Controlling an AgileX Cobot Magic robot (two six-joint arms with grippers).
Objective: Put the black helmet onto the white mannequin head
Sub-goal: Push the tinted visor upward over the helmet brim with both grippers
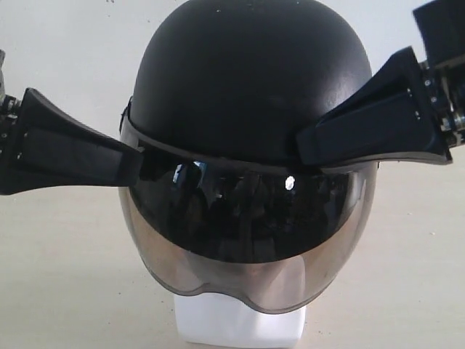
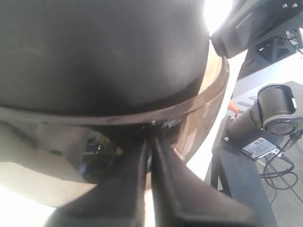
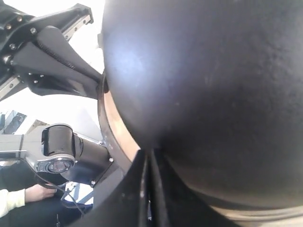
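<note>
Exterior view: the helmet (image 1: pixel 247 80) sits over the head (image 1: pixel 240 329), crown up. Its smoky visor (image 1: pixel 247 240) faces the camera, toward the near edge of the surface (image 1: pixel 58 291). The helmet's front-to-back axis runs from far to near and its brim lies close to level, a little lower on the right. Of the head, only the white neck and base show, below the visor's lower lip and midway between the left and right edges. The face is hidden behind the tinted visor, so how deep the helmet is seated cannot be told.

The left end effector (image 1: pixel 134 163) reaches in from the left edge and meets the helmet where the visor joins the shell. The right end effector (image 1: pixel 311 144) comes from the right edge, slanting down to the same seam on the other side.

In the left wrist view, the left end effector (image 2: pixel 149 139) has its fingers (image 2: pixel 165 175) drawn nearly together, with only a thin slit between them. The tips are clamped at the helmet's (image 2: pixel 94 47) lower band. The right wrist view shows the right end effector (image 3: pixel 150 153) closed likewise on the rim of the shell (image 3: pixel 213 85). The black base and shoulder joint of a robot arm are off to the side.
</note>
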